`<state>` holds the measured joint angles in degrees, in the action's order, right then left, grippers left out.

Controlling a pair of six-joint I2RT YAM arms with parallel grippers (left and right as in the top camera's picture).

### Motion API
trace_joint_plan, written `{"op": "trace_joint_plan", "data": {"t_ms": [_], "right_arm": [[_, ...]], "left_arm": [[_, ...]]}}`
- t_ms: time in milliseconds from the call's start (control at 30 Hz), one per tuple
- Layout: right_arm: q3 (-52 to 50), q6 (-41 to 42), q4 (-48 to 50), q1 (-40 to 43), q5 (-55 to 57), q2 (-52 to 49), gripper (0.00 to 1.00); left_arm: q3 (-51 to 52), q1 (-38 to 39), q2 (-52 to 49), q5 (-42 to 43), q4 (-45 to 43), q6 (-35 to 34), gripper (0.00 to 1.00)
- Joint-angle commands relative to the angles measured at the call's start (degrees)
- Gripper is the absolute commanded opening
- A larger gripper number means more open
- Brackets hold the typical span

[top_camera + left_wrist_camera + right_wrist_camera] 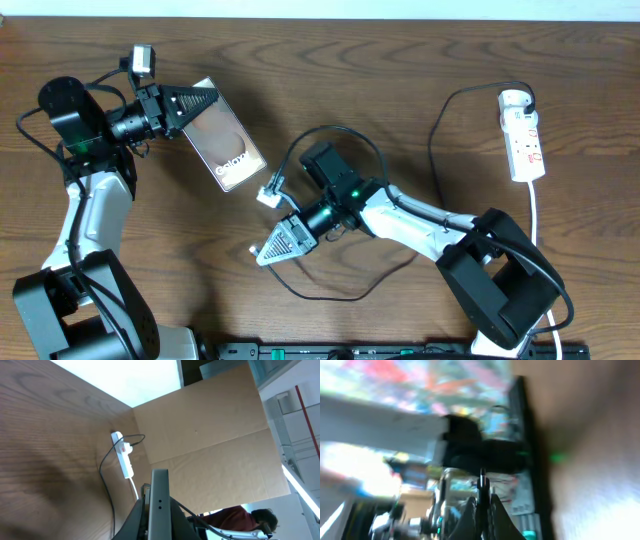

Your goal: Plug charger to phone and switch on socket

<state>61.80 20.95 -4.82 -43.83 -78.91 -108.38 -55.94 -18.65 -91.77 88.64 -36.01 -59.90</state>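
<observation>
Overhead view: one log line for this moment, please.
left gripper: holds glossy grey-brown smartphone | thin black charger cable: not plugged into it | white power strip: untouched

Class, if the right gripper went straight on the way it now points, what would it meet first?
Probably the left arm's base. The right gripper points across bare table toward the near-left corner, and its blurred wrist view shows a dark shape ahead. Height is unclear.

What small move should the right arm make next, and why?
Probably carry the right gripper toward the free end of the phone, so that the charger can be lined up with that edge. The left gripper holds the phone by its other end, the right jaws look shut on the charger, and a gap separates them.
</observation>
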Motion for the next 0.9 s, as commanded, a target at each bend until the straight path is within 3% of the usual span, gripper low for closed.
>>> {"op": "trace_joint_plan", "data": {"t_ms": [0, 467, 867], "right_arm": [[0.1, -2.8, 2.6, 0.6, -10.6, 0.2, 0.01], [0.1, -2.7, 4.0, 7.6, -10.4, 0.2, 0.01], [0.1, 12.1, 22.5, 9.0, -9.6, 0.2, 0.01]], "left_arm": [[-0.5, -0.2, 1.1, 1.5, -0.2, 0.3, 0.07], [-0.5, -0.1, 1.1, 1.5, -0.3, 1.0, 0.07], [-0.5, 4.3, 1.1, 1.5, -0.3, 1.2, 0.07]]}}
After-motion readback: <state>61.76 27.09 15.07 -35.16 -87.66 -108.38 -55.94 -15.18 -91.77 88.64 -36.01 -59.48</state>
